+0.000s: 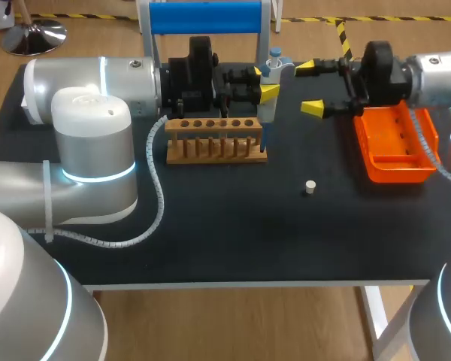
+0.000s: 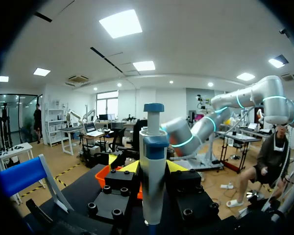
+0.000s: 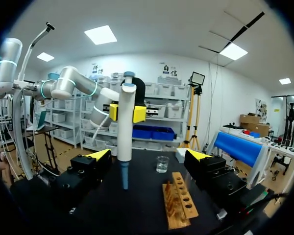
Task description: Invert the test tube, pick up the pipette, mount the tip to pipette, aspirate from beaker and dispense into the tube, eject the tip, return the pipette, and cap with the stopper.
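Note:
My left gripper [image 1: 264, 92] is shut on the white pipette [image 1: 273, 69] and holds it upright high above the table, at the wooden tube rack's right end. In the left wrist view the pipette [image 2: 152, 166] stands between my yellow tips, blue plunger on top. The right gripper [image 1: 308, 88] is open just right of the pipette, not touching it. From the right wrist, the pipette [image 3: 125, 132] with a blue tip on its lower end hangs ahead of my spread fingers [image 3: 98, 154]. The glass beaker [image 3: 162, 164] and the rack [image 3: 179, 198] lie beyond. A small white stopper [image 1: 310, 187] lies on the mat.
An orange tray [image 1: 397, 162] sits at the right, under my right arm. A blue-topped stand [image 1: 203, 16] is at the back edge. My left arm's grey cable [image 1: 159, 195] loops over the mat left of the rack.

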